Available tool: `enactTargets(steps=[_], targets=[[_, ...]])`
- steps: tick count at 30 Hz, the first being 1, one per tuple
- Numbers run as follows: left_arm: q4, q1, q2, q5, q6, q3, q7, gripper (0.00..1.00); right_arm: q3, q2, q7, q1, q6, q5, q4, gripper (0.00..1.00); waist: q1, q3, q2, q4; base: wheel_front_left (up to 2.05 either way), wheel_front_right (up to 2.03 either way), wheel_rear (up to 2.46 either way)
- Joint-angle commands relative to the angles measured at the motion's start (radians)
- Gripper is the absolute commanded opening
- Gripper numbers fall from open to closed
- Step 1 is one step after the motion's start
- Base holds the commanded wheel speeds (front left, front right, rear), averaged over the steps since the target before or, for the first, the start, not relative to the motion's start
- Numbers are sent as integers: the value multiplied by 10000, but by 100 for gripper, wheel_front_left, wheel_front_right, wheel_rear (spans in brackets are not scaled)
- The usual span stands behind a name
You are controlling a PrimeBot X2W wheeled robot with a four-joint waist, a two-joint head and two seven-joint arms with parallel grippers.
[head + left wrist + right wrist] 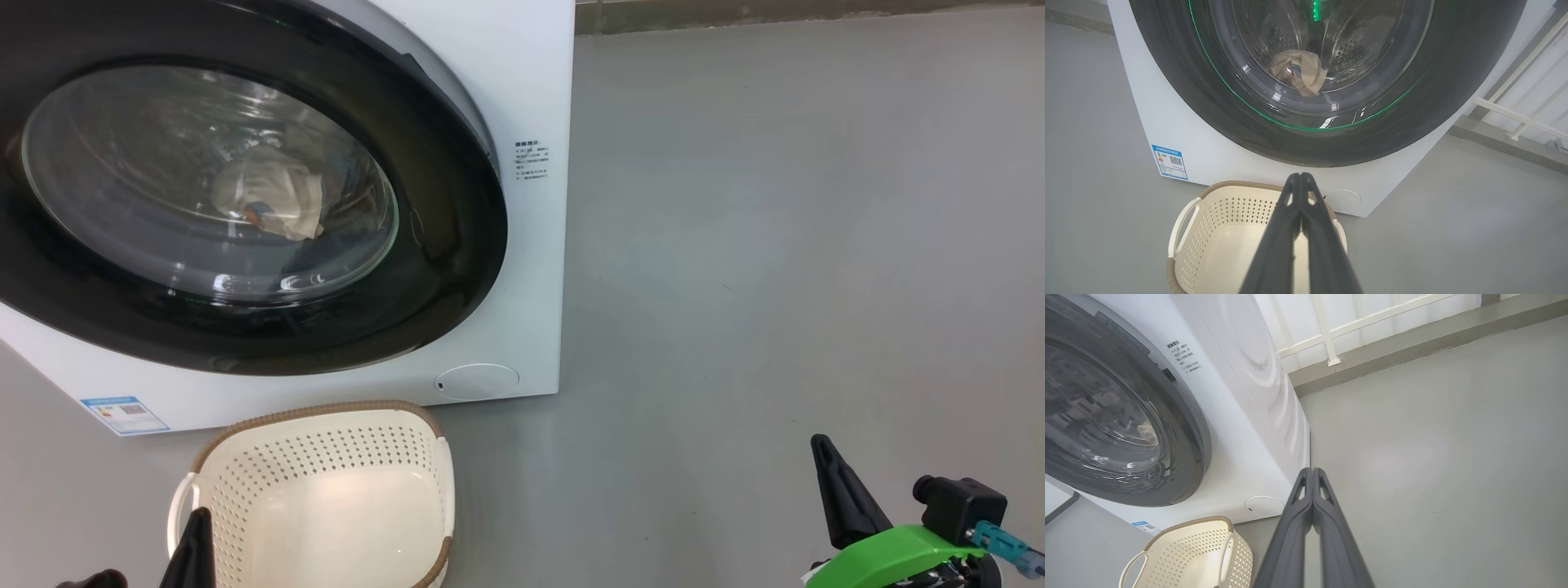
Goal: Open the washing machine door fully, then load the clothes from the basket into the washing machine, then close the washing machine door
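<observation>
Clenched on nothing: left gripper [1301, 176], right gripper [1312, 470]. Cream basket [326, 409] stands before the washing machine [522, 82]; washing machine door [457, 245] closed, clothes [269, 200] inside.

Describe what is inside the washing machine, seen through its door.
Through the glass of the washing machine door, crumpled cream clothes lie low in the perforated steel drum. The door's black ring and glare hide the rest.
</observation>
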Motion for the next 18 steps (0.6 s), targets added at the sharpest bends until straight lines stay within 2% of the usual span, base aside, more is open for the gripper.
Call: enactTargets(steps=[1,18], targets=[[-197,-311,125,-282,20,167,77,0,-81,-62,93,-229,1,331,-302,0,0,-9,0,-4,0,0,0],[-181,-519,-8,-1843,38,309,542,0,-312,21,565,-275,2,1949,-461,0,0,-93,0,-45,0,0,0]])
